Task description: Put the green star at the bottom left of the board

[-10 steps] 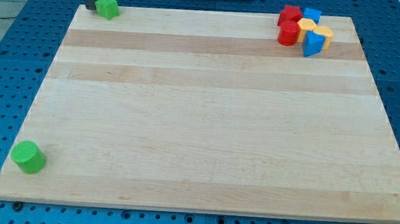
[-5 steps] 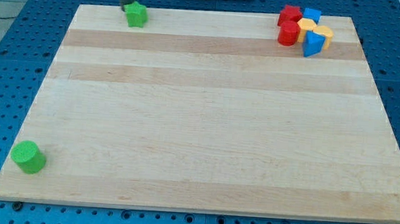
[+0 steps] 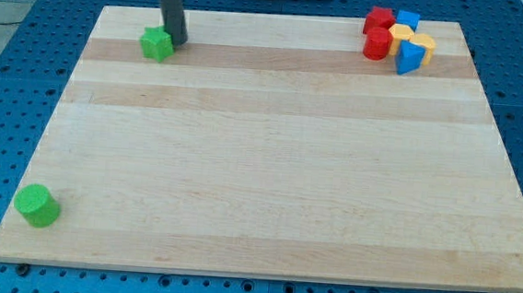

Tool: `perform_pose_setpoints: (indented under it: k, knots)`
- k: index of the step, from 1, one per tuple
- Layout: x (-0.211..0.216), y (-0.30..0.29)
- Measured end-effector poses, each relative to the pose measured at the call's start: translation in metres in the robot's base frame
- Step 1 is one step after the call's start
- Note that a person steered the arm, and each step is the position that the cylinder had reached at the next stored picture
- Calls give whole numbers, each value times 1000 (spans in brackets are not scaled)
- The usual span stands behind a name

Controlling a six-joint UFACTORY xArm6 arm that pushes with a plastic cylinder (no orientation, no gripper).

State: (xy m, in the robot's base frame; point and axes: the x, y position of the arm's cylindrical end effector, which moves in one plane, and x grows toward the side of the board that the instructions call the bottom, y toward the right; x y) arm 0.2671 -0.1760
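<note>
Far left of the counter [image 3: 269,166]: green star [image 3: 158,43], my tip [image 3: 176,42] touching its right side. No hand fitted, so no open or closed state to report. Near-left corner: green cylinder [image 3: 37,205]. Advised: shift behind the star's far-right edge, push diagonally nearer, stopping beside the cylinder.

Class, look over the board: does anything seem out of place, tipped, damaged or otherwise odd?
Nothing stands out. The green star sits flat near the view's top left, my tip just to its right. A green block lies at the bottom left; red, blue and yellow blocks cluster at the top right.
</note>
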Motion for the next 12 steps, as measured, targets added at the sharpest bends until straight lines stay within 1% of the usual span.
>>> perform_pose_setpoints:
  k: [2,3,4,6,8,10,12]
  knots:
    - [-13,-57]
    - [6,-65]
    - [36,-62]
    - [59,-21]
    - [98,-13]
    - [145,-13]
    - [161,-43]
